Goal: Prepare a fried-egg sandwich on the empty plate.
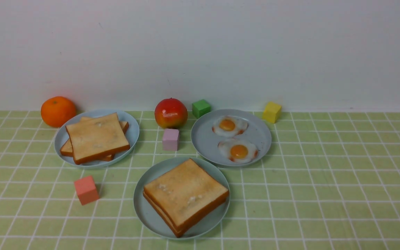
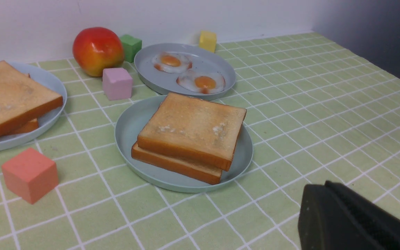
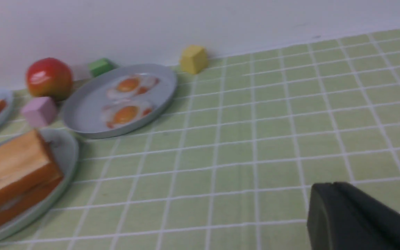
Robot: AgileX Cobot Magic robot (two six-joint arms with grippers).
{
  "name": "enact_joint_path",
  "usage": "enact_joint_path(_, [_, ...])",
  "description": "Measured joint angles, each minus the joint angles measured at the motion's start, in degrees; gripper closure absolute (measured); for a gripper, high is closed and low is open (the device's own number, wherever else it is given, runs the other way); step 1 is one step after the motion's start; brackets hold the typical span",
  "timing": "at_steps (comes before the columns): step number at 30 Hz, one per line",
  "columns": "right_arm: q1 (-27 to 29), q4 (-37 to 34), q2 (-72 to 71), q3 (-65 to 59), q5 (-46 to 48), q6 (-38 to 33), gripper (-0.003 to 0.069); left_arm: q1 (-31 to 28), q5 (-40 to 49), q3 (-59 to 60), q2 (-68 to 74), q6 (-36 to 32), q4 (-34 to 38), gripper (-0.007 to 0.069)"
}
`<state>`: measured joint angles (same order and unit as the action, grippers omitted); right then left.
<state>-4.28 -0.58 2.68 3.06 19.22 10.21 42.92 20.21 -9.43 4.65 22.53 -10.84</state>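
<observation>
Sandwich (image 1: pixel 185 196) sitting done on plate (image 1: pixel 143 208), centre between arms; both tools (image 2: pixel 356 222) (image 3: pixel 359 218) clenched, holding nothing, hanging well apart.

Green-tiled counter (image 1: pixel 325 194) carries three plates: mint plate (image 1: pixel 144 208), toast plate (image 1: pixel 132 130), egg plate (image 1: pixel 203 142); orange (image 1: pixel 58 111), apple (image 1: pixel 171 113), four cubes.

1. We see an orange (image 1: pixel 58 111) by the wall, just beside a grey-blue plate (image 1: pixel 132 133) stacked with loose toast slices (image 1: pixel 96 138).
2. We find a red apple (image 1: pixel 171 113) beside a green cube (image 1: pixel 200 108), with a pink cube (image 1: pixel 170 139) in front.
3. We count two fried eggs (image 1: pixel 235 139) on another grey-blue plate (image 1: pixel 204 141); a yellow cube (image 1: pixel 272 111) sits near its far rim.
4. We spot a salmon cube (image 1: pixel 86 189) alone on the green checked tablecloth (image 1: pixel 325 180).
</observation>
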Motion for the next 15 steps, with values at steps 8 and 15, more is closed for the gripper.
enact_joint_path(8, [3.6,2.5,-3.2,-4.2,2.3,-1.3,0.0670,0.0,0.1,0.1,0.0,0.0,-0.1,0.0638])
enact_joint_path(15, [3.6,2.7,-3.2,-4.2,2.5,-1.3,0.0670,0.0,0.2,0.1,0.0,0.1,-0.2,0.0637])
